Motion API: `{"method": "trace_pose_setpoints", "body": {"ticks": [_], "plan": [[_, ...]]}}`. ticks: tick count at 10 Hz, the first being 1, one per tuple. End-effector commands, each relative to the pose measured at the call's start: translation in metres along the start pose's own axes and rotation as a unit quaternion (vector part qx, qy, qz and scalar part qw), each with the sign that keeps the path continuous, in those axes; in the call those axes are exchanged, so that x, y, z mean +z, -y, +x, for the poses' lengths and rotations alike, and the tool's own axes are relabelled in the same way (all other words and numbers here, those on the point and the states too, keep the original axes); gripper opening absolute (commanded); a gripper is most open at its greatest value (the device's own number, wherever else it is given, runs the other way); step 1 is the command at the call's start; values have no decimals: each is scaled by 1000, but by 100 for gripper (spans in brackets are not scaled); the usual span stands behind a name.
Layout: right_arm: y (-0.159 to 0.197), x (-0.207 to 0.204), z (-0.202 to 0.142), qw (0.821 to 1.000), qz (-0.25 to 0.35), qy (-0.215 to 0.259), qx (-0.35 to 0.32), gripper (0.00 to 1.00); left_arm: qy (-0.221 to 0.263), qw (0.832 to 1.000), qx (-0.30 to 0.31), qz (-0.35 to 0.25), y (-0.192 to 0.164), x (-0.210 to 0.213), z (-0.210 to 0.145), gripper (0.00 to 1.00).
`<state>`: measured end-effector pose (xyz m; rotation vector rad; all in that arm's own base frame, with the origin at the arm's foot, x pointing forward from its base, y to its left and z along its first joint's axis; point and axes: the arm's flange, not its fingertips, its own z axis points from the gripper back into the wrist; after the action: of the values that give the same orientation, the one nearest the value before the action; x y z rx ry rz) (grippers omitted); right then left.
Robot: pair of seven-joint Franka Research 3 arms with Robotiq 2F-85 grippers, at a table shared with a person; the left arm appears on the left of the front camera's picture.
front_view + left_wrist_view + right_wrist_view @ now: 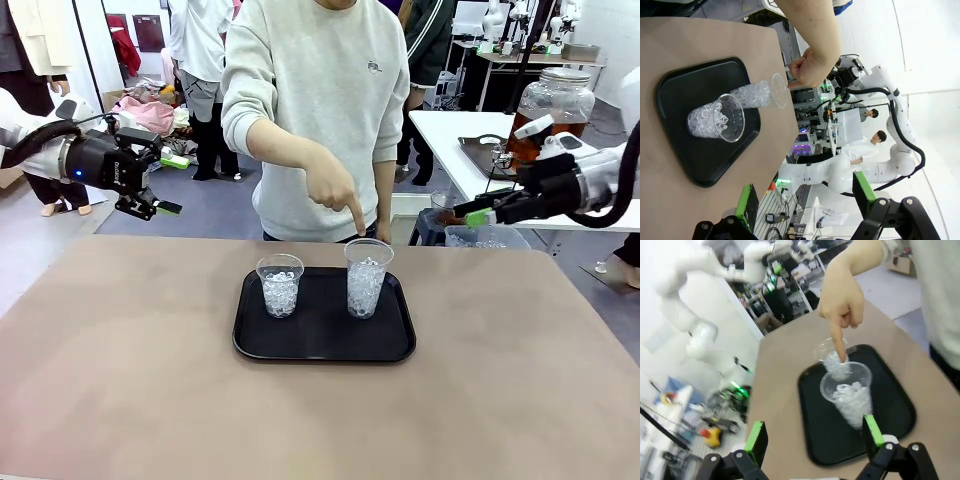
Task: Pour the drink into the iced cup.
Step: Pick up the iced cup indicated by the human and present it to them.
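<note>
Drink (522, 148), amber, sits in a lidded glass jar (562, 98) on a white side table (450, 135) beyond the main table's far right corner, well apart from the cups. On the brown table (120, 380) lies a black tray (320, 345) with two clear cups of ice standing upright: the left cup (280, 286) and the taller right cup (367, 279), near each other but apart. A person at the far side reaches a hand (335, 192) down, index finger pointing at the right cup's rim. The left gripper (168, 185) hangs above the table's far left edge, fingers spread and holding nothing; its wrist view shows the green pads wide apart with the tray (700, 150) and both cups beyond. The right gripper (470, 213) hovers near the far right corner, just in front of the jar, fingers likewise spread and empty; its wrist view looks down at the right cup (847, 395) and the pointing hand (842, 305).
</note>
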<state>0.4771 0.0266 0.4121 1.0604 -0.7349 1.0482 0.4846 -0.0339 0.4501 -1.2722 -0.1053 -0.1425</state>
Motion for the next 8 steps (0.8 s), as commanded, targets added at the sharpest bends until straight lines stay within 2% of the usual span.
{"method": "trace_pose_setpoints", "body": {"ticks": [1, 3, 5, 6, 7, 8], "plan": [[15, -14, -14, 995, -19, 6, 95, 100, 3, 1000, 4, 1, 2, 0, -1, 100], [25, -27, -26, 988, -43, 37, 147, 100, 3, 1000, 4, 1, 2, 0, -1, 100], [34, -31, -33, 990, -10, 44, 135, 100, 3, 1000, 4, 1, 2, 0, -1, 100], [35, -26, -34, 994, 4, 40, 100, 100, 3, 1000, 4, 1, 2, 0, -1, 100], [30, -25, -31, 990, -25, 31, 134, 100, 3, 1000, 4, 1, 2, 0, -1, 100], [30, -25, -31, 990, -25, 31, 134, 100, 3, 1000, 4, 1, 2, 0, -1, 100]]}}
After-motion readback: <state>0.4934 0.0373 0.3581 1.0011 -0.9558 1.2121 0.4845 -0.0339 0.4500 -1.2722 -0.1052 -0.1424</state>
